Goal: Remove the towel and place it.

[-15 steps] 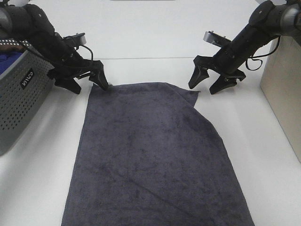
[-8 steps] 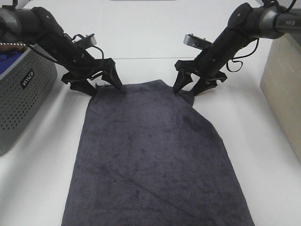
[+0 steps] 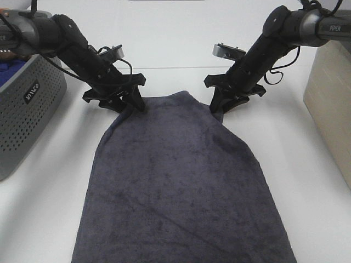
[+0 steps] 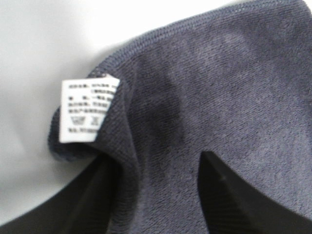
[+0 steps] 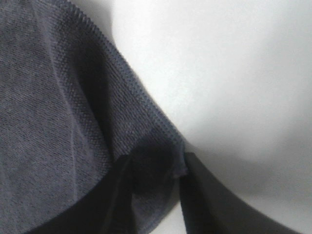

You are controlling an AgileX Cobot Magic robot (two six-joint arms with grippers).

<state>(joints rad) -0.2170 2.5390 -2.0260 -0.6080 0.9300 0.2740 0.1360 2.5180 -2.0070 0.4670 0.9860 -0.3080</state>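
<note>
The dark charcoal-grey towel lies spread flat on the white table, running from the far middle to the near edge. My left gripper is at its far left corner. In the left wrist view the gripper has bunched towel between its fingers, and the white tag shows just beyond them. My right gripper is at the far right corner. In the right wrist view the gripper is shut on the towel's hemmed corner.
A grey perforated basket stands at the left edge with a blue cloth inside. A beige box stands along the right edge. Bare white table lies on both sides of the towel and behind it.
Both grippers have moved inward onto the towel's far corners and closed on them. The towel's far edge has bunched narrower.
</note>
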